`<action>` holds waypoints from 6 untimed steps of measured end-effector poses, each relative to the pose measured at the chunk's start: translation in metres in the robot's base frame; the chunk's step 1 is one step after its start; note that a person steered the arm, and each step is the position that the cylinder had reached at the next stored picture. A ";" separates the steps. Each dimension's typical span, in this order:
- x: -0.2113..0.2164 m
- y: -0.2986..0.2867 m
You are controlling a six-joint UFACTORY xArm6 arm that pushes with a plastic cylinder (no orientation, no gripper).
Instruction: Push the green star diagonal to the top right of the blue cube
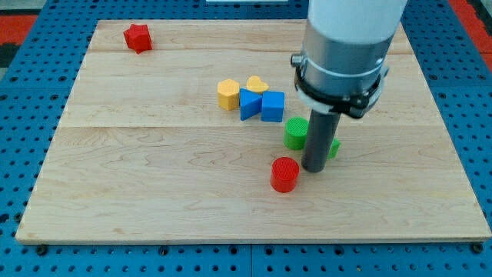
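Observation:
The blue cube (273, 106) sits near the board's middle, touching a blue triangular block (248, 103) on its left. A green block (296, 132) lies just below and right of the cube. Another green piece (334, 147), mostly hidden behind the rod, peeks out on the rod's right; its shape cannot be told. My tip (314, 170) rests on the board between these two green pieces, just right of a red cylinder (284, 174).
A yellow hexagonal block (227, 94) and a yellow heart (257, 84) sit left of and above the blue pieces. A red star (137, 38) lies at the top left. The wooden board (154, 177) is bordered by a blue pegboard.

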State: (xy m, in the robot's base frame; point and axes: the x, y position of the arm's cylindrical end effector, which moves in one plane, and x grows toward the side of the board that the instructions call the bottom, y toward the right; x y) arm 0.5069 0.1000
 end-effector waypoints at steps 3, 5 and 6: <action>-0.134 0.102; -0.086 0.073; -0.137 0.030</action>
